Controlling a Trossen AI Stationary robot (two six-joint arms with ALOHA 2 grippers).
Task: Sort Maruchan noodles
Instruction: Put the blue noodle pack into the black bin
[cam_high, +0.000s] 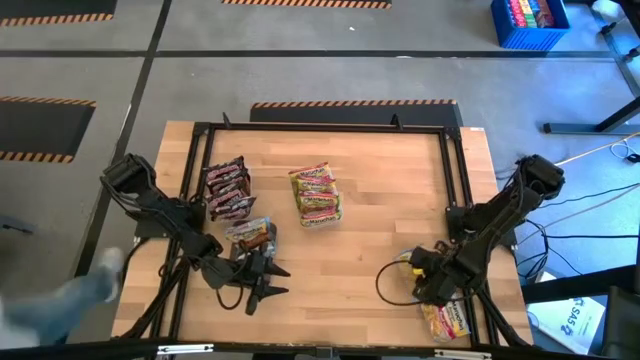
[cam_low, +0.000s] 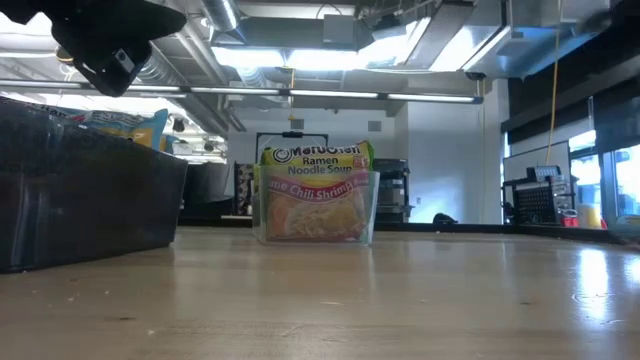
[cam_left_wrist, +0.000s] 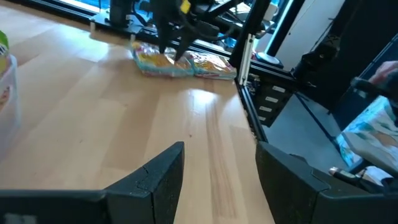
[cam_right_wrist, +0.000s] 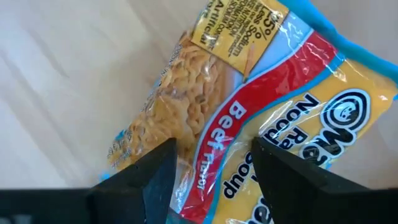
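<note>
Two yellow-orange Maruchan packets are at the table's near right corner, also seen in the left wrist view. My right gripper points down at the "Beef Flavor" packet. My left gripper hovers open over bare wood near the near edge, left of centre, holding nothing. Maroon packets, silvery packets and yellow-green Chili Shrimp packets sit in separate trays; the Chili Shrimp tray also shows in the low view. My right gripper has its fingers coming from above across the Beef Flavor packet's red band. I cannot tell whether the fingertips touch the packet.
A black frame rail borders the table. A dark cable loop lies on the wood beside my right gripper. Open wood lies between the two grippers. A blurred person is off the table's left near corner.
</note>
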